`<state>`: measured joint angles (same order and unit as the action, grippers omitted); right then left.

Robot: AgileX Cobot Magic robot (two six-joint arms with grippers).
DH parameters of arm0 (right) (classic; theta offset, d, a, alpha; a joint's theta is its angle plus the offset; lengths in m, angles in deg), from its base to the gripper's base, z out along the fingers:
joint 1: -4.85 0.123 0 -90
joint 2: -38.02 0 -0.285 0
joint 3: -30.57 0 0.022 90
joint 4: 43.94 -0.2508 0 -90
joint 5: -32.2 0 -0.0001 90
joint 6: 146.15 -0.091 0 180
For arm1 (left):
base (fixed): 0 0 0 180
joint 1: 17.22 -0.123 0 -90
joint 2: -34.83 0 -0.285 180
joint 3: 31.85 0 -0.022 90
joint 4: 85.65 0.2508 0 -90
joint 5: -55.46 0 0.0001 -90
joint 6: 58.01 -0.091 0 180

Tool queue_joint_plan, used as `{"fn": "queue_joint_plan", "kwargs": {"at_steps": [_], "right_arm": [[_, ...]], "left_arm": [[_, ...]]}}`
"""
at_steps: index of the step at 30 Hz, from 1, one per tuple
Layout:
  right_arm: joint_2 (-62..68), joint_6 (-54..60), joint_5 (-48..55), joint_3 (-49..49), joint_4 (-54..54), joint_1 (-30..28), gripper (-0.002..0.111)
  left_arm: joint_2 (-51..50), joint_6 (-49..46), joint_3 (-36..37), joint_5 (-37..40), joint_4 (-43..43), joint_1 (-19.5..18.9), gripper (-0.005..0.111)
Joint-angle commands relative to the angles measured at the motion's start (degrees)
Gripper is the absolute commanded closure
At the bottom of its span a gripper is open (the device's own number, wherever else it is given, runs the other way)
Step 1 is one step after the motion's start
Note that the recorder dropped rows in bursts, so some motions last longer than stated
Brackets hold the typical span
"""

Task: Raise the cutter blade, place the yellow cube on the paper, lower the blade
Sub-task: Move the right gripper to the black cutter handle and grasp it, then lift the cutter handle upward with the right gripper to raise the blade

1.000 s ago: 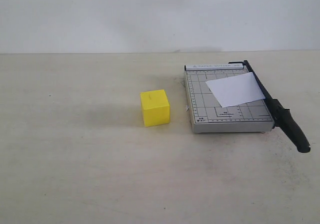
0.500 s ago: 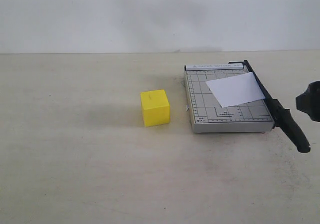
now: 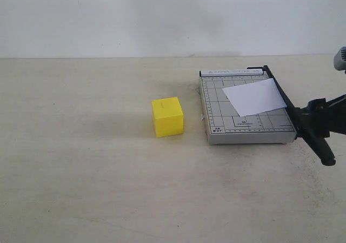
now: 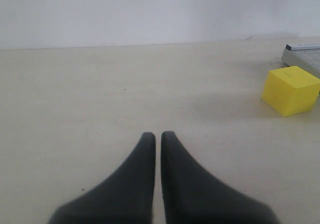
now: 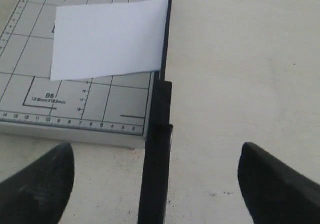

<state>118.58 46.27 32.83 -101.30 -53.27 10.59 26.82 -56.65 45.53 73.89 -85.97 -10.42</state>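
- Judged the step in hand to be raising the cutter blade [image 3: 290, 109]. Found it lying down along one long edge of the grey trimmer board [image 3: 221, 121], with the thick handle [image 3: 320, 144] jutting past the board's front corner.
- Saw the right fingers [image 5: 37, 184] spread wide apart and holding nothing, one on each side of the blade just off the board's front edge, neither touching it.
- Reckoned a good grip meant closing squarely across the thick handle, out beyond the board's corner, far from the hinge at the board's back end.
- Reckoned a good lift meant following the arc about that hinge. Judged that a straight pull could tip or slide the board on the desk [image 3: 81, 172].
- Judged it wise to swing the blade high enough to leave open room over the board for the cube.
- Noted the white paper [image 3: 254, 97] lying askew on the board, one edge against the blade. Judged that any drag there could shift it.
- Found the yellow cube [image 3: 167, 116] on the desk, apart from the board on the side opposite the blade, not yet on the paper.
- Saw the right arm reaching in low from the board's blade side.
- Found the left fingers [image 4: 135, 184] pressed together and empty, low over bare desk, well apart from the board, farther from it than the cube.
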Motion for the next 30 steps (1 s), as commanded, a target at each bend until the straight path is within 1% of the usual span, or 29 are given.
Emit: {"fn": "queue_joint_plan", "kwargs": {"at_steps": [1,6,8,11,12,15,19,22,24,25,26,28,29,30], "right_arm": [[0.1,-1.0,-12.8,4.3,0.0,0.1,0.025],[2.2,-5.3,-26.4,11.5,1.8,0.1,0.025],[4.9,-7.5,-32.6,12.8,2.9,0.1,0.025],[10.7,-9.1,-34.3,12.8,6.7,0.1,0.025],[13.3,-9.6,-36.4,12.8,7.3,0.1,0.025],[15.3,-9.6,-38.9,12.8,7.0,0.1,0.025],[19.0,-9.5,-38.5,12.4,7.4,0.1,0.025],[22.2,-11.0,-39.3,12.2,10.1,0.1,0.025],[23.0,-11.1,-39.4,12.2,9.7,0.1,0.027],[23.0,-11.1,-39.4,12.2,8.9,0.1,0.033],[23.0,-11.1,-39.8,12.2,7.6,0.1,0.051],[23.0,-10.5,-39.3,12.3,7.0,0.1,0.081],[23.0,-10.5,-38.1,12.3,7.0,0.1,0.108],[23.0,-10.6,-37.9,12.3,7.0,0.1,0.107]], "left_arm": [[0.2,0.7,-0.2,-0.8,-0.3,0.4,0.102],[0.2,0.7,-0.2,-0.8,-0.3,0.4,0.102],[0.2,0.7,-0.2,-0.8,-0.3,0.4,0.102],[0.2,0.7,-0.2,-0.8,-0.3,0.4,0.102],[0.2,0.7,-0.2,-0.8,-0.3,0.4,0.102],[0.2,0.7,-0.2,-0.8,-0.3,0.4,0.102],[0.2,0.7,-0.2,-0.8,-0.3,0.4,0.102],[0.2,0.7,-0.2,-0.8,-0.3,0.4,0.102],[0.2,0.7,-0.2,-0.8,-0.3,0.4,0.102],[0.2,0.7,-0.2,-0.8,-0.3,0.4,0.102],[0.2,0.7,-0.2,-0.8,-0.3,0.4,0.102],[0.2,0.7,-0.2,-0.8,-0.3,0.4,0.102],[0.2,0.7,-0.2,-0.8,-0.3,0.4,0.102],[0.2,0.7,-0.2,-0.8,-0.3,0.4,0.102]]}}
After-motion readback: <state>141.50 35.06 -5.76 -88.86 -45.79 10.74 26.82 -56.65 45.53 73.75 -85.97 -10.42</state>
